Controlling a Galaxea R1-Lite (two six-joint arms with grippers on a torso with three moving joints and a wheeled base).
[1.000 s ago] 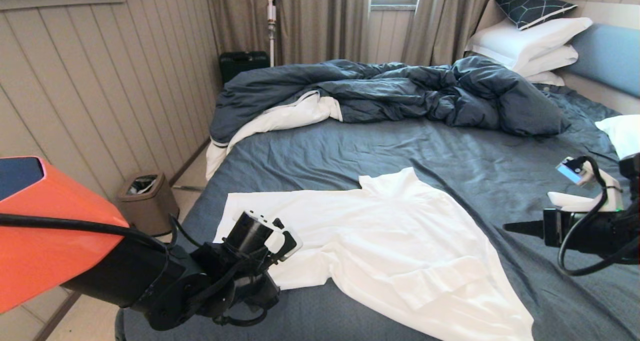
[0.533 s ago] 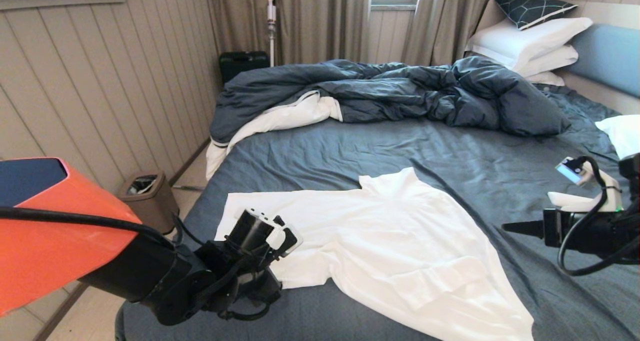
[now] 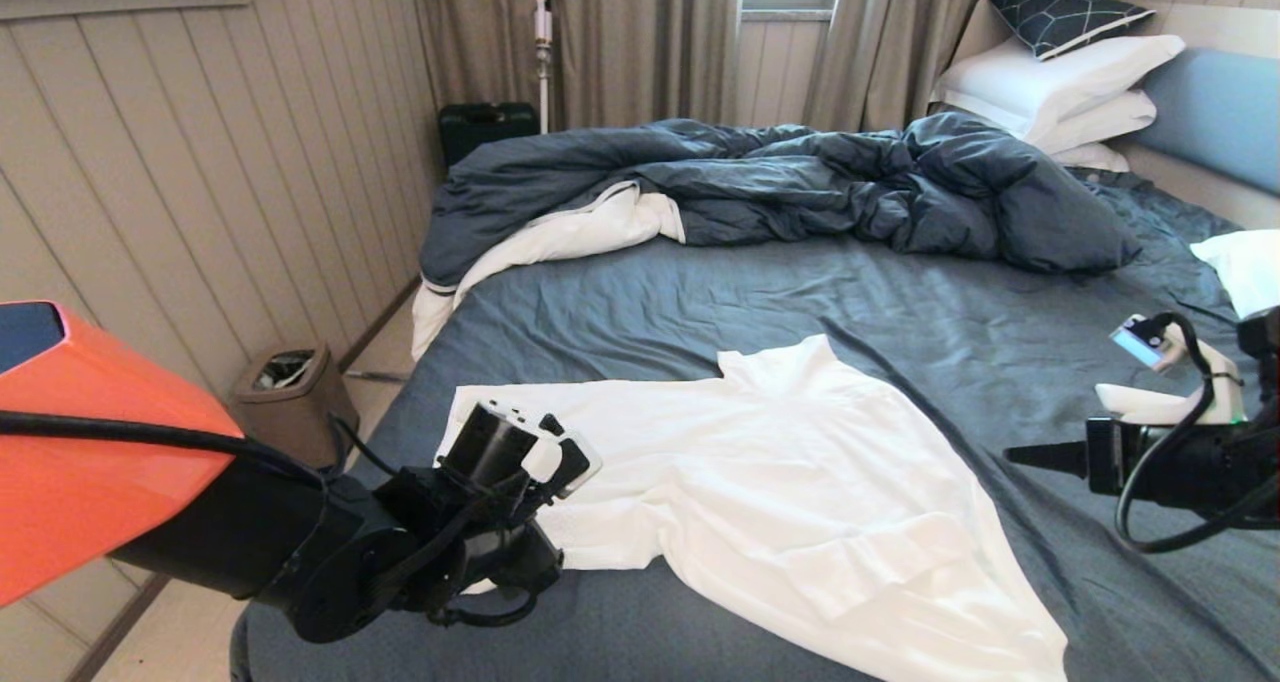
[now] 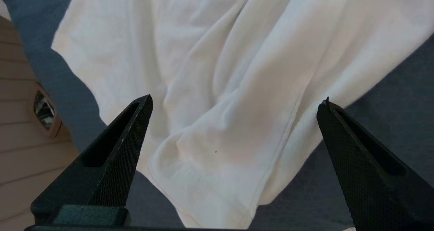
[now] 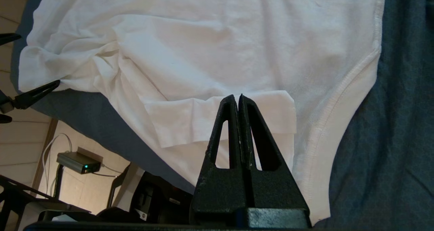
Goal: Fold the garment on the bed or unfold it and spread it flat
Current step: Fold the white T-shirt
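On the near half of the wide double bed with its dark slate-blue sheet lies the large plain white shirt of thin soft cloth, spread mostly flat with its small neck piece pointing toward the far side. One sleeve reaches out toward the bed's left edge; the other is folded back over the body near the front edge, where the cloth runs to the bed's near side. Soft creases run through the left sleeve.

The left gripper hangs just above that left sleeve near the bed's left front corner, its black jaws spread wide apart with the sleeve's hemmed end between them in the left wrist view; they grasp nothing. The right gripper is held over the sheet to the right of the shirt, well apart from the left one, its jaws clenched together on nothing, their tips pointing toward the folded sleeve.

Behind the shirt a rumpled dark blue duvet with white lining is bunched across the far side. White pillows are stacked against the blue headboard at the right. A small beige waste bin stands on the floor beside the bed's left edge.
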